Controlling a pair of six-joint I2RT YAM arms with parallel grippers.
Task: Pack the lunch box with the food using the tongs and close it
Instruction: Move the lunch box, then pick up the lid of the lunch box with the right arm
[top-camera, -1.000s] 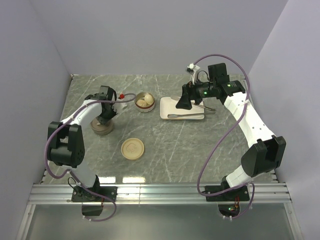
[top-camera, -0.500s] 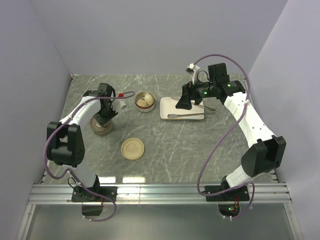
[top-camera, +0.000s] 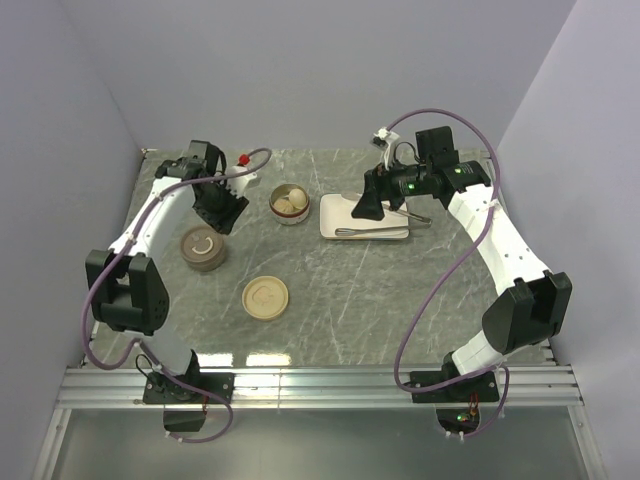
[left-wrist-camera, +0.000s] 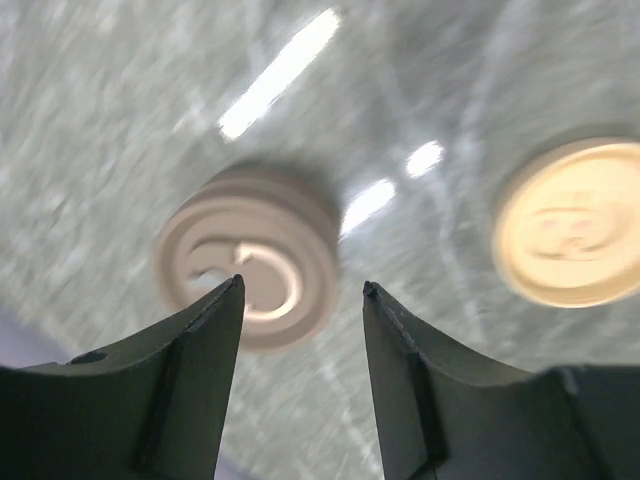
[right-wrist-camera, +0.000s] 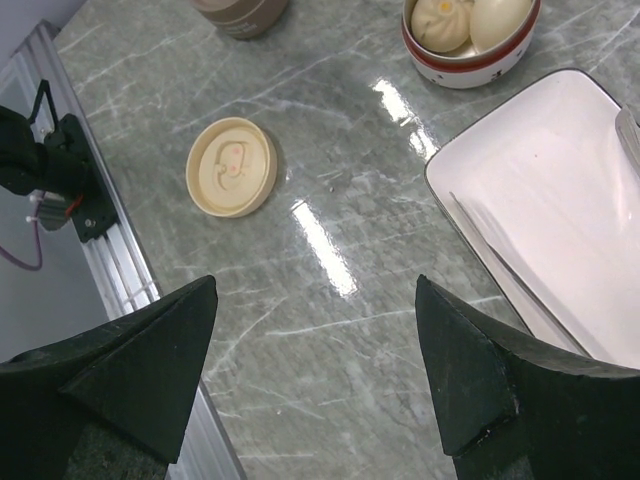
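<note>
Both empty: right tool gapes wide near the tongs on the plate, left tool parted.

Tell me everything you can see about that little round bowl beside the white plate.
The small round bowl stands upright and uncovered on the grey marble table, just left of the white plate but apart from it. Its wall looks pale, with a red-brown band below the rim. Two pale cream buns sit inside, side by side. Nothing else touches it.
</note>
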